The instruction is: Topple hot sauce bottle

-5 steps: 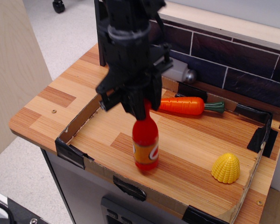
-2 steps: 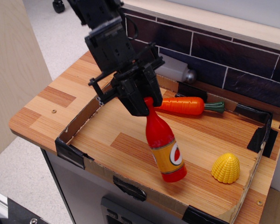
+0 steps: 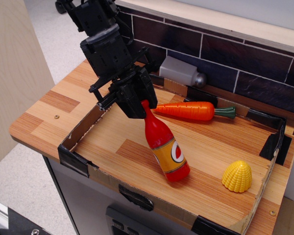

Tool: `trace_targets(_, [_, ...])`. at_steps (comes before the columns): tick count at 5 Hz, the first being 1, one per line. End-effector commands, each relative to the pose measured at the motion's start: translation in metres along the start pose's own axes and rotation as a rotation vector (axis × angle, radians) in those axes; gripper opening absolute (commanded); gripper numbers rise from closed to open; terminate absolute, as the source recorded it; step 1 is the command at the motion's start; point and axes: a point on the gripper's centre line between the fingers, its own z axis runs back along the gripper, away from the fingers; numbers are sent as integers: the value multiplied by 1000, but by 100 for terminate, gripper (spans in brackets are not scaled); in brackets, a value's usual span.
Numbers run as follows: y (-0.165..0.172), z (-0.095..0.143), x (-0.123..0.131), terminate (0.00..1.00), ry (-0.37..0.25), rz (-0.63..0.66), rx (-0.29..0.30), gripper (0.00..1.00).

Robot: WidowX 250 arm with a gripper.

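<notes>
The hot sauce bottle is glossy red with an orange-yellow label and a white-and-red oval mark. It leans steeply in the tray, base toward the front right, cap toward the back left. My black gripper sits at the bottle's cap. Its fingers surround the cap and hide it, so I cannot tell whether they grip it.
The bottle stands in a shallow wooden tray with cardboard walls and black tape corners. An orange carrot lies at the back. A yellow corn piece sits at the front right. A grey cylinder lies against the dark tiled wall.
The bottle went from upright to leaning far over, its cap drawn back left. My gripper moved left and lower with the cap.
</notes>
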Motion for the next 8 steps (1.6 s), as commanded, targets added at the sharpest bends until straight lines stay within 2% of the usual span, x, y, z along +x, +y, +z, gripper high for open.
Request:
trace_targets(1, [-14,5,32,0,-314,15,-29,0])
trace_targets(2, [-12,-8,49,0,-455,-93,-4,0])
trace_targets(3, [-11,-19,61,0,-445,-137,15,0])
trace_targets(4, [-10,-20,63,0,-394,-160,41,0])
trace_targets(5, [-9,-9,57,0,-300,-186,73,100])
trace_targets(6, [-10,3,49,0,-306,-210,47,100])
trace_targets(7, [-7,26,30,0,-312,-264,-33,100])
trace_targets(8, [-7,46,13,0,-322,-306,-59,100])
